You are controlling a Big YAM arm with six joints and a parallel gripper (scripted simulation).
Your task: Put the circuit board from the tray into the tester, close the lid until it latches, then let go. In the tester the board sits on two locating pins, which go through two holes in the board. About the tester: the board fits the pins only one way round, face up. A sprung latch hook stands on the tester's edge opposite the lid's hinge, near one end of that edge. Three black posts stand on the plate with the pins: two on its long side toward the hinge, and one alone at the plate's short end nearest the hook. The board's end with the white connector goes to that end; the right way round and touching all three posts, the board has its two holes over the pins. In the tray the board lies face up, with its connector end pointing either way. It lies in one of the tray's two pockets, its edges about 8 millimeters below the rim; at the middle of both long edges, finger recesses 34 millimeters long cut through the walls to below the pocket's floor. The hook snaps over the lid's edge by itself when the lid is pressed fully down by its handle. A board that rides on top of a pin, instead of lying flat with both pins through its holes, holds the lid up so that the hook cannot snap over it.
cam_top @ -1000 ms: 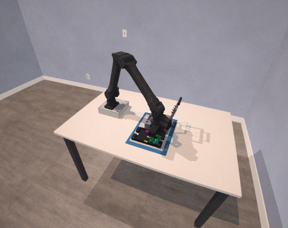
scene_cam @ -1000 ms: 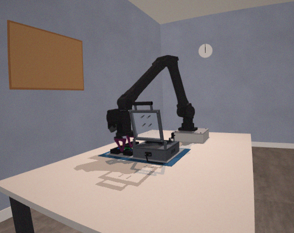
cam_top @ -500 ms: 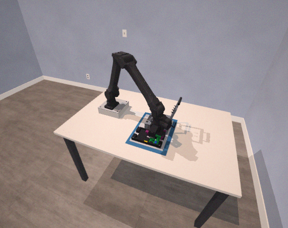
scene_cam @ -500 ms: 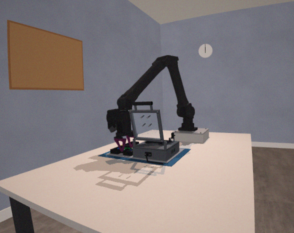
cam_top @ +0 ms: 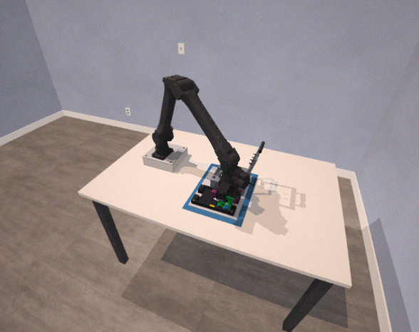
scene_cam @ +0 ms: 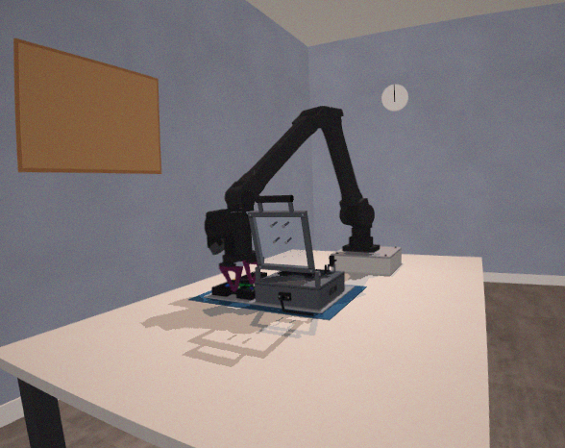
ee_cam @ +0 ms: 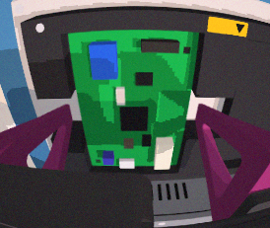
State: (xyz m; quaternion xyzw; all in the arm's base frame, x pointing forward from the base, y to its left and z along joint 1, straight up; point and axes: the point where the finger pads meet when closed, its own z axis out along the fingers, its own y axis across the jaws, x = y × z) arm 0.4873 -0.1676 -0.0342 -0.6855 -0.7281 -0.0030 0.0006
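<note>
The green circuit board (cam_top: 220, 204) (ee_cam: 167, 73) lies face up in one pocket of the black tray (cam_top: 204, 197) (ee_cam: 131, 20). Its white connector (ee_cam: 164, 153) is at the end nearer the tester (cam_top: 214, 180) (scene_cam: 292, 294) (ee_cam: 200, 190). My gripper (scene_cam: 243, 286) (ee_cam: 133, 112) is open and empty, low at the tray. Its magenta fingers stand on either side of the board's long edges, by the finger recesses, with a gap to each edge. The tester's lid (cam_top: 253, 161) (scene_cam: 307, 240) stands open, handle (cam_top: 261, 147) (scene_cam: 276, 197) up. The hook (scene_cam: 331, 261) stands opposite the hinge. The arm hides the pins in the top view.
Tray and tester stand side by side on a blue-bordered mat (cam_top: 189, 203) (scene_cam: 355, 293). The raised lid stands close beside the arm's wrist. The arm's base sits on a pale box (cam_top: 158, 164) (scene_cam: 364, 264) at the table's back. A yellow label (ee_cam: 228, 27) marks the tray's rim.
</note>
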